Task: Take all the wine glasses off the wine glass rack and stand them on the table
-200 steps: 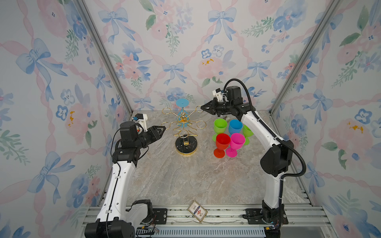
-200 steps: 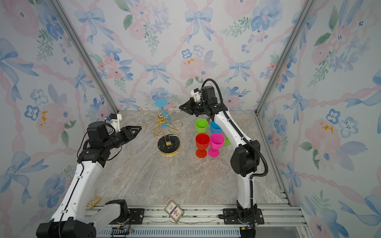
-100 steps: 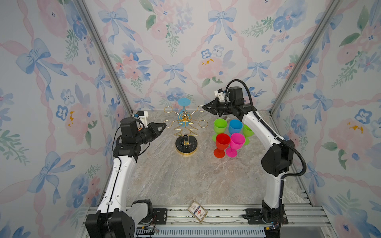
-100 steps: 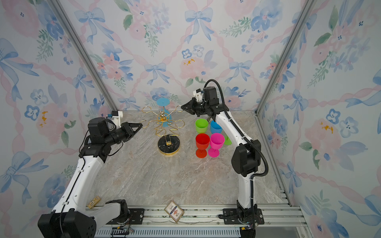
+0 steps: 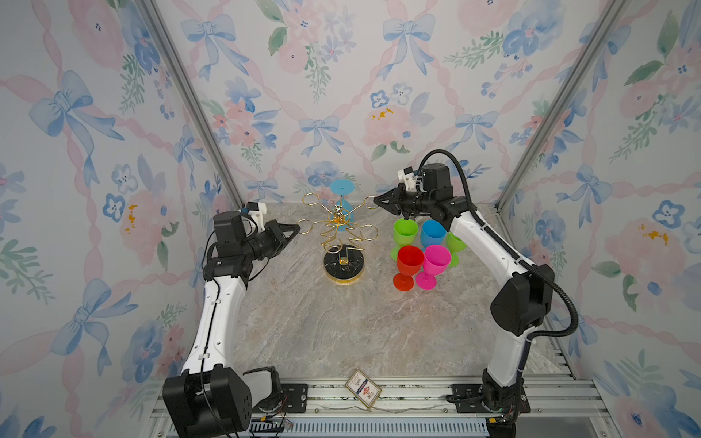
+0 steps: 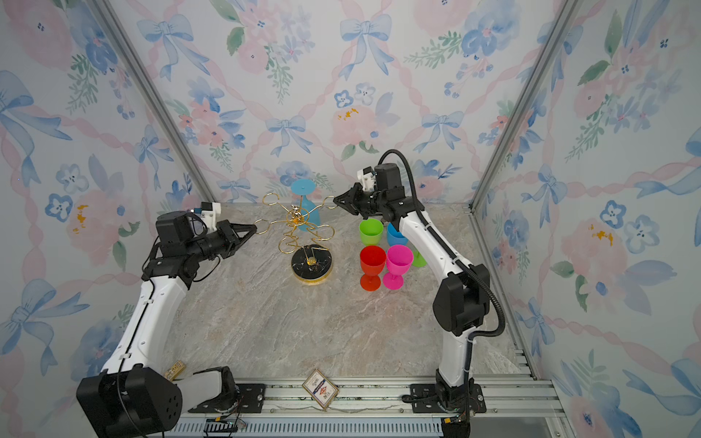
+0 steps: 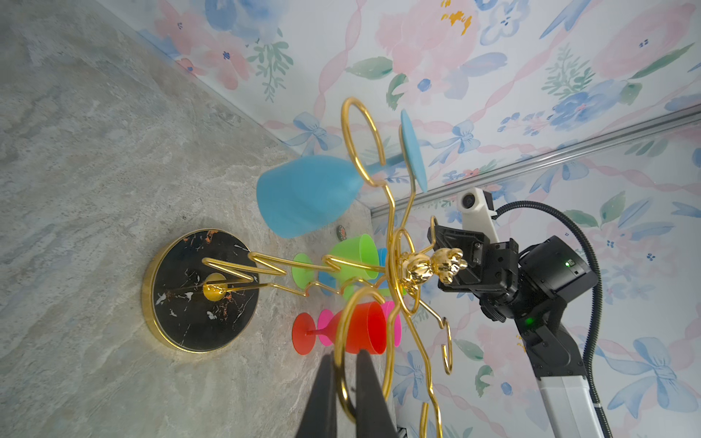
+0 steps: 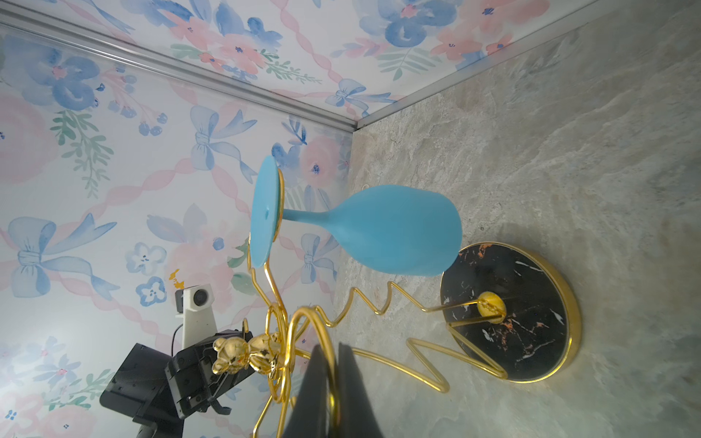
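black left gripper [image 5: 297, 228] pinched tight on a front-left loop of the gold wire wine glass rack [image 5: 343, 266], black round base on the grey marble table [image 5: 341, 333] | red plastic goblet [image 5: 409, 259] near its right | black right gripper [image 5: 375, 200] nipping a back-right loop | frosted blue wine glass [image 5: 342, 187] hanging upside down off the rearmost loop

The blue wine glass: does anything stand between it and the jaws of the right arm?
Only the wine glass rack itself. The right arm has its jaws shut on one gold loop of it; the blue wine glass hangs upside down from the rack just behind, with no other object between.
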Robot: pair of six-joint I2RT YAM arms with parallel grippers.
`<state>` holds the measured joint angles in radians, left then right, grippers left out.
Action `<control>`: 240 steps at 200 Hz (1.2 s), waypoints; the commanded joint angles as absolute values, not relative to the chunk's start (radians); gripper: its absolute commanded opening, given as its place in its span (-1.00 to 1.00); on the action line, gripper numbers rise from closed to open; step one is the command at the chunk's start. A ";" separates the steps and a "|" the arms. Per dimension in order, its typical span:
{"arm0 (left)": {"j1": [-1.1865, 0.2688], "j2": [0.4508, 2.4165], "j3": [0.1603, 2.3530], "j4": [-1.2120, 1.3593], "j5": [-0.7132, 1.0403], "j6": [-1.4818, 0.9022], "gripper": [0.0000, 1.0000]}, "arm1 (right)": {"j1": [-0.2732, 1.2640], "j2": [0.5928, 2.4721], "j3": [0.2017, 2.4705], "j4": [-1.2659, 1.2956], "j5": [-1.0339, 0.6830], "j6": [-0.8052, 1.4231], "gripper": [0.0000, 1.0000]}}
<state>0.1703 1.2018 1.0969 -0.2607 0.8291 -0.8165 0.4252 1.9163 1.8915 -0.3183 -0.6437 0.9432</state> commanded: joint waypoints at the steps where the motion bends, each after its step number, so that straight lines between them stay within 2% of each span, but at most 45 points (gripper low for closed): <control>1: 0.181 1.200 1.138 -0.186 0.862 -0.750 -1.00 | 0.473 1.846 1.871 -0.263 -0.651 0.951 -1.00; 170: 0.291 1.255 1.210 -0.186 0.881 -0.742 -1.00 | 0.615 1.684 1.672 -0.149 -0.540 1.103 -1.00; 209: 0.301 1.287 1.216 -0.186 0.862 -0.725 -1.00 | 0.609 1.701 1.689 -0.166 -0.534 1.084 -1.00; 240: 0.302 1.304 1.241 -0.186 0.850 -0.717 -0.91 | 0.592 1.728 1.706 -0.151 -0.545 1.088 -0.96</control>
<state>0.3038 1.3003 1.1896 -0.2665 0.8200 -0.7658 0.5789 1.7405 1.6691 -0.2424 -0.4736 1.1122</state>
